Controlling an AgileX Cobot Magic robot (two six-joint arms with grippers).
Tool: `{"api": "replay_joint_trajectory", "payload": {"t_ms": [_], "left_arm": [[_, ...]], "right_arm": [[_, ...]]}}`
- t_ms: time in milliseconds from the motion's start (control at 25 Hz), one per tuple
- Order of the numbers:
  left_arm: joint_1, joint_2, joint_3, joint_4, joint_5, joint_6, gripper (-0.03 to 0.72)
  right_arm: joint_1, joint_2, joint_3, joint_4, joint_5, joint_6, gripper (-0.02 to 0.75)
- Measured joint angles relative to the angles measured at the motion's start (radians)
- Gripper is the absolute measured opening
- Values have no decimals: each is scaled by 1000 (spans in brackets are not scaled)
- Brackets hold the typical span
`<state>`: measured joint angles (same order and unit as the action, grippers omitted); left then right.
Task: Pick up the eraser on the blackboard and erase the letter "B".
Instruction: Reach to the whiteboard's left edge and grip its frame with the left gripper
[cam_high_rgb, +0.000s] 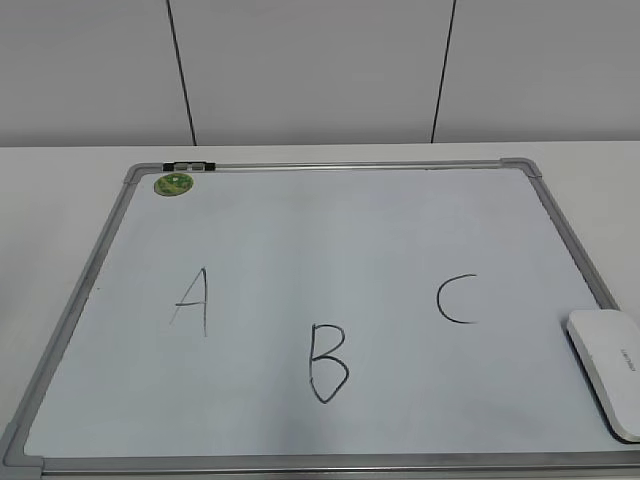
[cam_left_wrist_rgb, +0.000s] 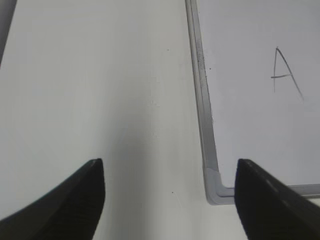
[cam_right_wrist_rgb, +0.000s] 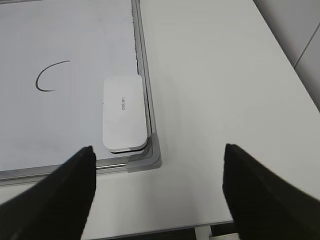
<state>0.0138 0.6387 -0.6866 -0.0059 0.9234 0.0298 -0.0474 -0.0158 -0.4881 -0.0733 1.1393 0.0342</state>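
The blackboard (cam_high_rgb: 330, 240) is a white board with a grey frame, lying flat on the table. The black letter "B" (cam_high_rgb: 328, 363) is drawn near its front middle, with an "A" (cam_high_rgb: 192, 300) to the left and a "C" (cam_high_rgb: 456, 299) to the right. The white eraser (cam_high_rgb: 610, 370) lies in the board's front right corner. In the right wrist view the eraser (cam_right_wrist_rgb: 124, 113) lies just beyond my open, empty right gripper (cam_right_wrist_rgb: 159, 165), which is over bare table near the board corner. My left gripper (cam_left_wrist_rgb: 169, 172) is open and empty over the table beside the board's front left corner (cam_left_wrist_rgb: 216, 187). Neither gripper shows in the exterior view.
A small green round magnet (cam_high_rgb: 172, 184) and a black-and-white marker (cam_high_rgb: 189, 165) sit at the board's far left corner. The white table (cam_right_wrist_rgb: 215, 90) extends to the right of the board, and its front edge (cam_right_wrist_rgb: 200, 227) is near my right gripper. A grey wall stands behind.
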Motion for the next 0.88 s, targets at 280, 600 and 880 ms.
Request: {"api": "replay_joint_trajectory", "payload": {"t_ms": [280, 600, 880], "left_arm": [[0, 325, -114, -54, -23, 11, 588], [0, 686, -283, -120, -37, 60, 587], [0, 948, -444, -197, -39, 95, 528]], "right_arm": [[0, 0, 0, 0, 0, 0, 587], [0, 0, 0, 0, 0, 0, 587], [0, 0, 0, 0, 0, 0, 587]]}}
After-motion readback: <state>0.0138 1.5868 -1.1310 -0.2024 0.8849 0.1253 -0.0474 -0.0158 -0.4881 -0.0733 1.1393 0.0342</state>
